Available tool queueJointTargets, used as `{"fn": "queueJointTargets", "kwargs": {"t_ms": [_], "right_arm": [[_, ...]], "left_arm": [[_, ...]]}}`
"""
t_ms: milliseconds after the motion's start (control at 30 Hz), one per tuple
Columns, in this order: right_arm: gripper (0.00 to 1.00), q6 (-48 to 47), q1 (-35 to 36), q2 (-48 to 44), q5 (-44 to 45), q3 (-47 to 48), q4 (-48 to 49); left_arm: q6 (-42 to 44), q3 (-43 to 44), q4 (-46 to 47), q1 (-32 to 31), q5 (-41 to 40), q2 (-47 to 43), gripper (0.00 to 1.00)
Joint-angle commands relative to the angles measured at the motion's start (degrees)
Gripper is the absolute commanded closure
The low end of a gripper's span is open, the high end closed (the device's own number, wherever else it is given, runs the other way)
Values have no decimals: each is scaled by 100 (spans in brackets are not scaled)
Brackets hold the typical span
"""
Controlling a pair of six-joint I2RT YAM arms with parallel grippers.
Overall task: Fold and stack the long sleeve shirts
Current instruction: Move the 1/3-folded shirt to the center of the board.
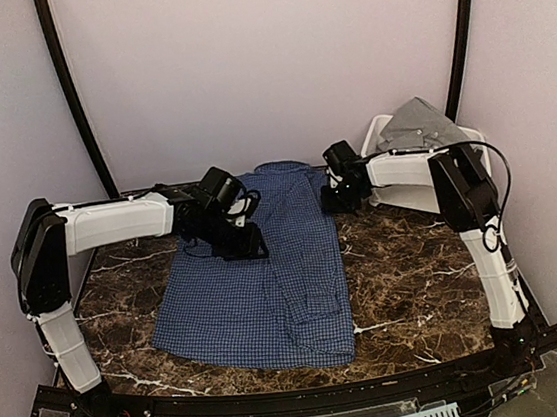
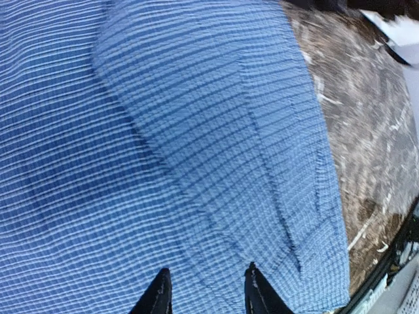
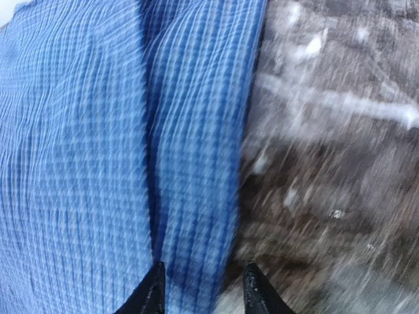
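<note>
The navy-blue checked shirt (image 1: pixel 258 296) lies spread on the marble table, with one side folded over along its right half. My left gripper (image 1: pixel 247 244) hovers over its upper left part. In the left wrist view the gripper (image 2: pixel 206 291) is open, and only flat checked cloth (image 2: pixel 196 131) shows between its tips. My right gripper (image 1: pixel 336 200) is at the shirt's upper right edge. Its wrist view is blurred and shows it (image 3: pixel 203 288) open above the shirt's edge (image 3: pixel 196 131) and the table. The grey shirt (image 1: pixel 420 124) lies bunched in the white bin.
The white bin (image 1: pixel 408 197) stands at the back right, just behind the right arm. Dark marble table (image 1: pixel 408 284) shows to the right of the shirt and along the front. A black frame rail (image 1: pixel 280 399) runs along the near edge.
</note>
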Motion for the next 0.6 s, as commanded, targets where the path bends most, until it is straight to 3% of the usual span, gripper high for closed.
{"fn": "queueJointTargets", "kwargs": {"t_ms": [0, 167, 567], "right_arm": [[59, 0, 392, -950, 264, -836, 115], [51, 8, 793, -1765, 433, -1849, 265], [49, 810, 2399, -3035, -63, -4143, 931]], "left_arm": [[-283, -672, -88, 617, -761, -574, 63], [-550, -1789, 214, 1189, -907, -1181, 63], [-975, -3487, 468, 1258, -728, -1805, 64]]}}
